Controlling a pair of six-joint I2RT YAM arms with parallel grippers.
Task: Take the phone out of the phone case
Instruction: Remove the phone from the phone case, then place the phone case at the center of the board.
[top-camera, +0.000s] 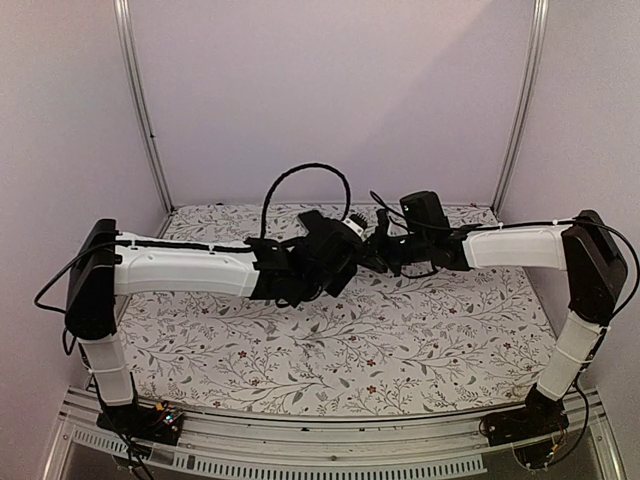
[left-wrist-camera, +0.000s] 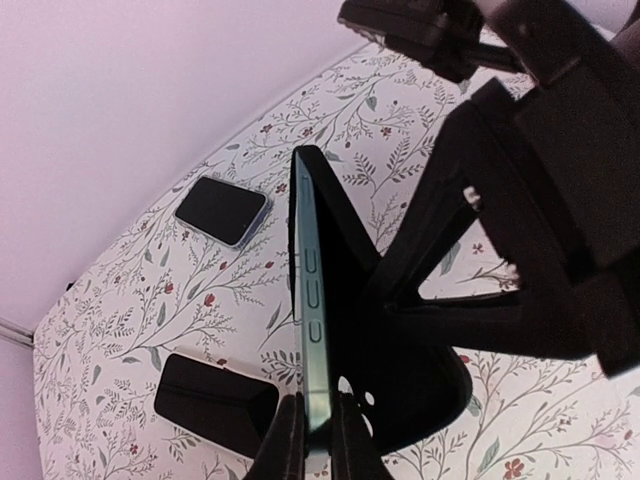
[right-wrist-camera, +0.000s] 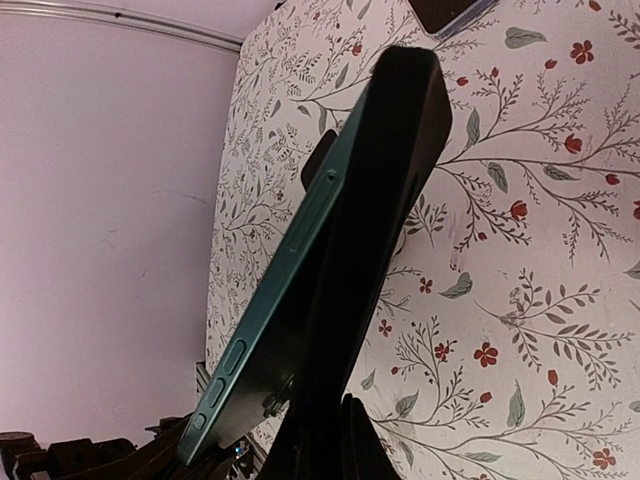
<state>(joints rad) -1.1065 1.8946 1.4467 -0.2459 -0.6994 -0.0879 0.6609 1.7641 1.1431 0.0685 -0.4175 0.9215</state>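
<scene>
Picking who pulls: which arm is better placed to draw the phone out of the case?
Left, likely: the left gripper pinches the bare edge of the teal phone, while the right gripper holds the black case, bowed away from it.

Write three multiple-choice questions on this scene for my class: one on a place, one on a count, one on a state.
1. Where is the green-edged phone? A in a box B in the air between the left hand and right hand C against the wall
2. How many more phones lie on the table? A none B five C two
3. The left hand is: A shut on the phone B wide open C out of sight
Answers: 1 B, both hands hold it above the table. 2 C, a pale-rimmed phone and a dark phone. 3 A, its fingers pinch the green edge.
</scene>
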